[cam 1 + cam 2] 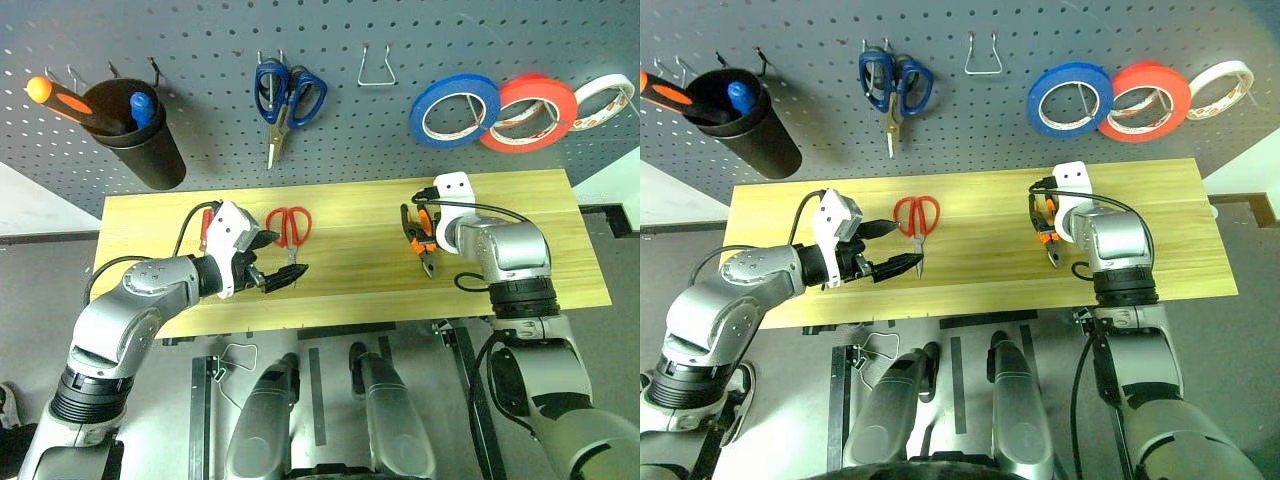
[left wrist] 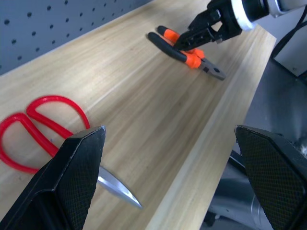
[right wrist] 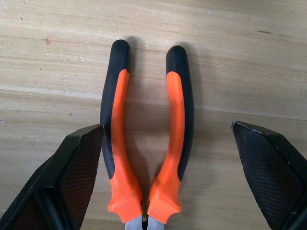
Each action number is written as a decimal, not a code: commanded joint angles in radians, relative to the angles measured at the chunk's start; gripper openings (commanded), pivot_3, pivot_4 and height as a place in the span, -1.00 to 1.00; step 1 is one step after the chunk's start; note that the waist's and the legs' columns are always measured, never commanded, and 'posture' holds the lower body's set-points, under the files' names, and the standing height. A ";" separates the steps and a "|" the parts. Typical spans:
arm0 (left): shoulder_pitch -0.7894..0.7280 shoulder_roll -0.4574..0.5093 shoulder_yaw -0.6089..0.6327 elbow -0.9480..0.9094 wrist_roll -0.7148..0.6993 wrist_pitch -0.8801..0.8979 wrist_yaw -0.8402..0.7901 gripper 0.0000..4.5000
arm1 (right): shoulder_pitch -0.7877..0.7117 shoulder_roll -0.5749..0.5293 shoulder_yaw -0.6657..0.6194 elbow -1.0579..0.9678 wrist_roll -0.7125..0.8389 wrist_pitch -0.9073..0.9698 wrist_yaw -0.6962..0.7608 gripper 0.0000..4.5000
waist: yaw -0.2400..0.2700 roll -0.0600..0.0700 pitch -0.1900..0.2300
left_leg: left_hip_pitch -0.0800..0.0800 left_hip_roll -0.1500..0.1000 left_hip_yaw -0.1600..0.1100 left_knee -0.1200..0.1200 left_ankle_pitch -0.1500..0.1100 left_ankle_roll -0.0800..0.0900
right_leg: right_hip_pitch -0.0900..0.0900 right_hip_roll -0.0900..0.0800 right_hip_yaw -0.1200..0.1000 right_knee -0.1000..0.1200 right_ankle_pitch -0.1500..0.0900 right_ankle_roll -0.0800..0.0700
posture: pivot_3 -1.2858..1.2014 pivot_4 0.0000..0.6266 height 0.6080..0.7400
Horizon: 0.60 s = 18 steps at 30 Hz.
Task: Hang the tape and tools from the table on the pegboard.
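Straddling the pliers on the counter with right jaws spread wide, handles between, untouched. Lower squarely, pinch both handles together, lift level. Left jaws also spread, hovering beside the red scissors, left of pliers.

Grey floor under the furniture, white wall patches at both sides, even light
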 commanded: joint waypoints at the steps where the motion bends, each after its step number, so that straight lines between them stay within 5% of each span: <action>1: 0.009 0.003 0.018 -0.043 -0.007 0.000 0.003 1.00 | -0.001 -0.026 -0.005 -0.047 -0.001 0.008 0.024 0.98 | 0.000 0.000 0.000 | 0.000 0.000 0.000 0.000 0.000 0.000 | 0.000 0.000 0.000 0.000 0.000 0.000 | 0.09 0.45 1.00; 18: 0.012 -0.011 0.009 -0.043 -0.004 -0.007 0.004 1.00 | -0.001 -0.055 0.018 -0.099 0.012 0.058 0.122 0.98 | 0.000 0.000 0.000 | -0.009 0.000 0.000 0.000 0.002 -0.004 | -0.008 0.000 0.000 0.000 0.000 0.000 | 0.08 0.43 1.00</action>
